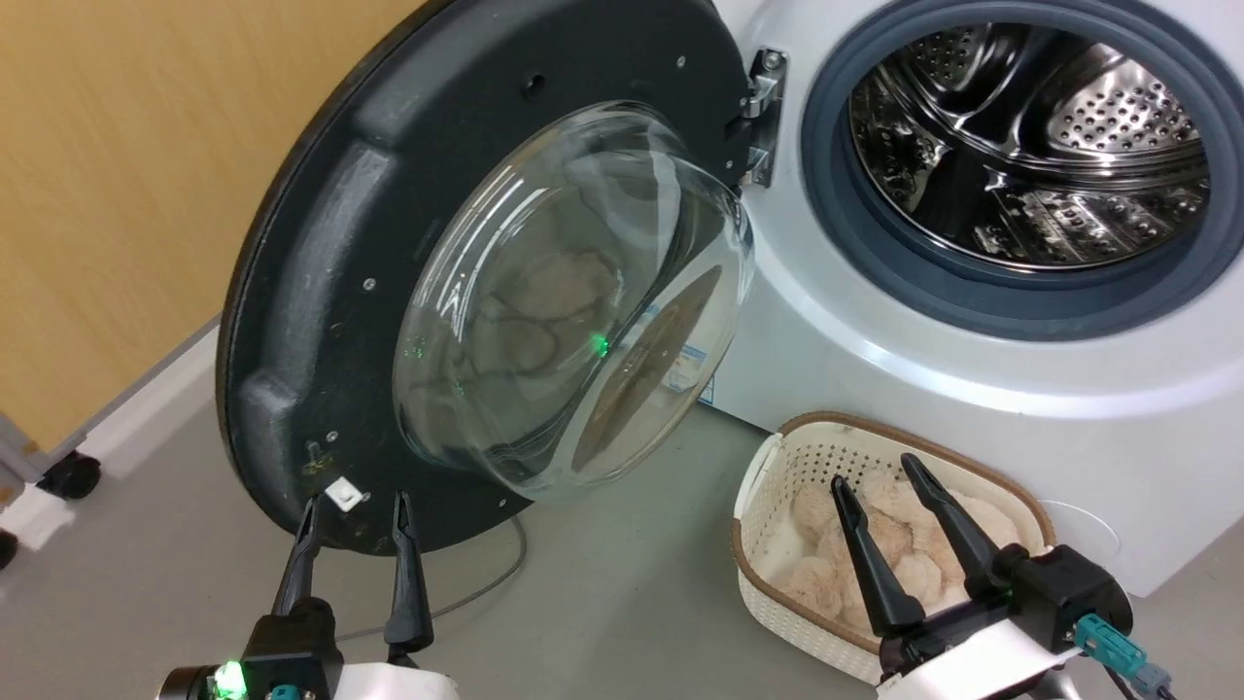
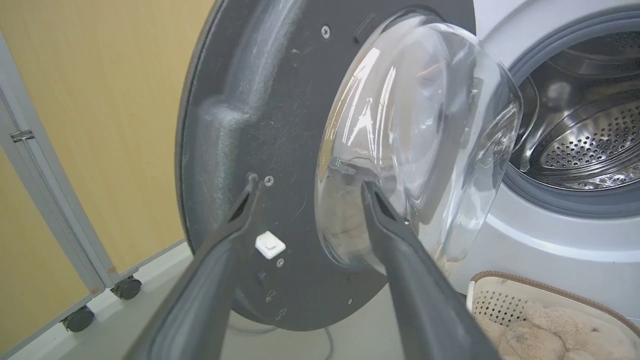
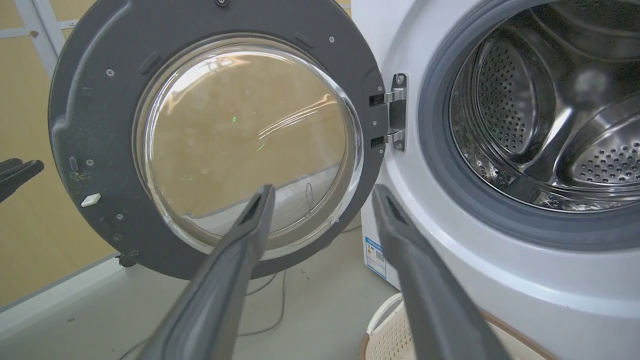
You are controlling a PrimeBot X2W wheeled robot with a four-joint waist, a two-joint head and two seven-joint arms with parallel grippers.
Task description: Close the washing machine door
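Note:
The washing machine door [image 1: 321, 292], a black disc with a bulging glass bowl [image 1: 573, 301], stands swung wide open on its metal hinge [image 1: 763, 117], left of the white washing machine [image 1: 972, 379]. The grey-gasketed steel drum [image 1: 1030, 146] is exposed. My left gripper [image 1: 355, 506] is open, its fingertips close under the door's lower rim beside a small white latch piece [image 1: 344, 494]. In the left wrist view the left gripper [image 2: 307, 185] points at the door's inner face [image 2: 280, 115]. My right gripper [image 1: 875, 472] is open above the basket; in its wrist view the right gripper [image 3: 322, 187] faces door [image 3: 100, 100] and machine [image 3: 500, 280].
A white woven laundry basket [image 1: 777, 457] with a brown rim holds fluffy beige items on the grey floor in front of the machine. A thin cable [image 1: 486, 583] lies on the floor under the door. A yellow wall [image 1: 126, 175] and a frame on castors [image 1: 68, 474] are at left.

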